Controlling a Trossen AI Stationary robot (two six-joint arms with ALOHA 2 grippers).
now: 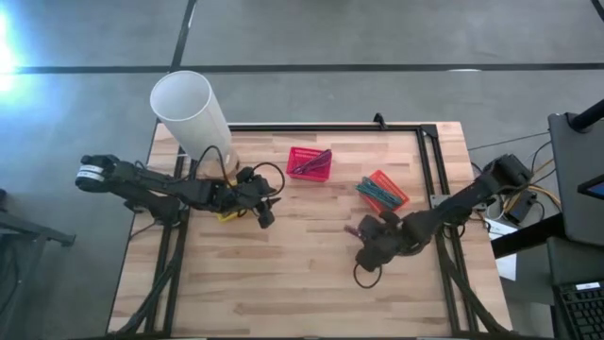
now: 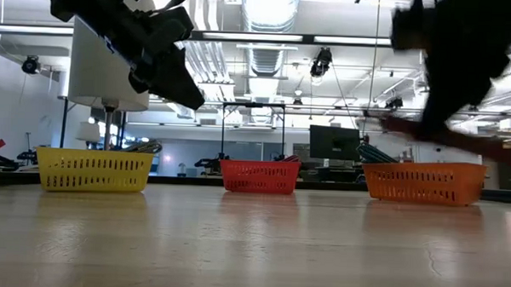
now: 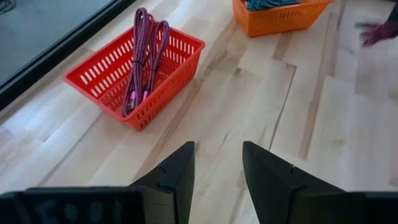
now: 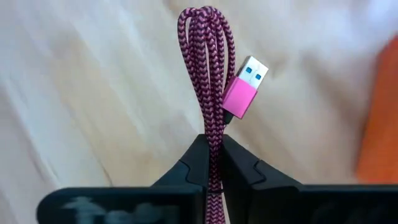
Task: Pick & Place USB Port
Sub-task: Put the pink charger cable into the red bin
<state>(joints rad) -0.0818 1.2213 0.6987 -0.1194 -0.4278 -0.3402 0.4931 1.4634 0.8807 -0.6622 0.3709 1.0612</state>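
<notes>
A pink-and-purple braided USB cable (image 4: 208,68), folded into a loop, has a pink plug (image 4: 245,87) with a blue-tipped metal end. My right gripper (image 4: 213,155) is shut on it, over the wood table right of centre (image 1: 354,229). Another purple cable (image 3: 144,59) lies in the red basket (image 3: 134,78). My left gripper (image 3: 217,168) stands open over bare wood near the yellow basket (image 1: 226,215), with nothing between its fingers. My right gripper pinches the folded cable's bundled strands (image 4: 213,134) between its two fingers, several strands together. The looped end and the plug stick out past the fingertips. The fingers slant steeply down toward the table. In the low view nothing of the cable touches the tabletop.
Along the table's far half stand three baskets: the yellow one (image 2: 93,170), the red one (image 1: 310,163) and an orange one (image 1: 382,192) with dark cables in it. A white cylinder (image 1: 189,113) rises at the far left corner. Bare wood (image 1: 302,283) lies toward the near edge.
</notes>
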